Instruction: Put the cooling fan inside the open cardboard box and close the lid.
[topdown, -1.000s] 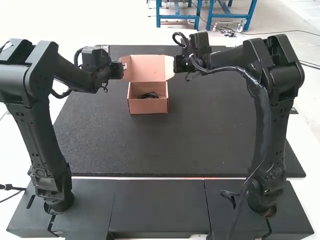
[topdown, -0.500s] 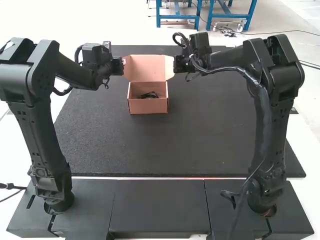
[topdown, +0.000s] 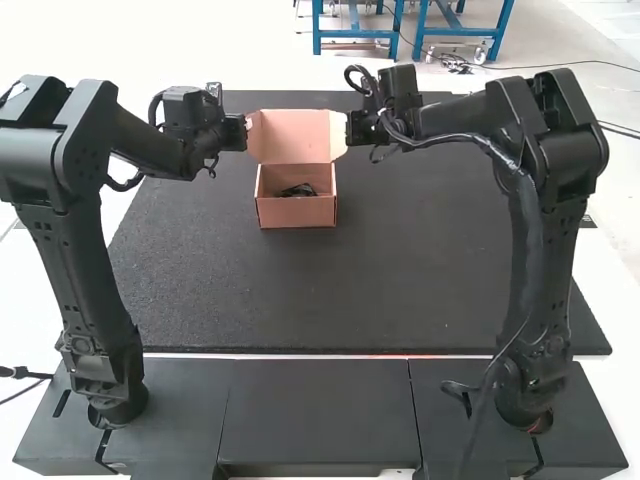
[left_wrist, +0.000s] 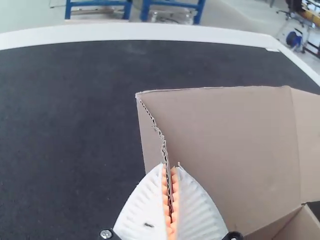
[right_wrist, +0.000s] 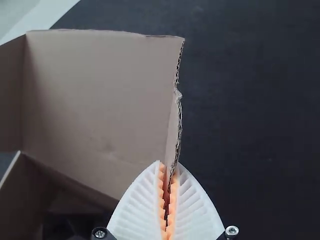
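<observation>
A brown cardboard box (topdown: 295, 207) stands on the black mat, its lid (topdown: 293, 136) raised upright at the back. The black cooling fan (topdown: 295, 188) lies inside the box. My left gripper (topdown: 240, 136) is shut on the lid's left side flap; its white ribbed fingers (left_wrist: 150, 210) pinch the cardboard edge (left_wrist: 161, 145). At the lid's other side my right gripper (topdown: 352, 128) is shut on the right flap, the torn edge (right_wrist: 176, 125) clamped between its orange pads (right_wrist: 163, 205).
The black foam mat (topdown: 380, 270) covers the table around the box, with open room in front and to both sides. Both arm bases stand at the near edge.
The left gripper has moved slightly up and back with the lid's left flap. The right arm and the box have stayed still.
</observation>
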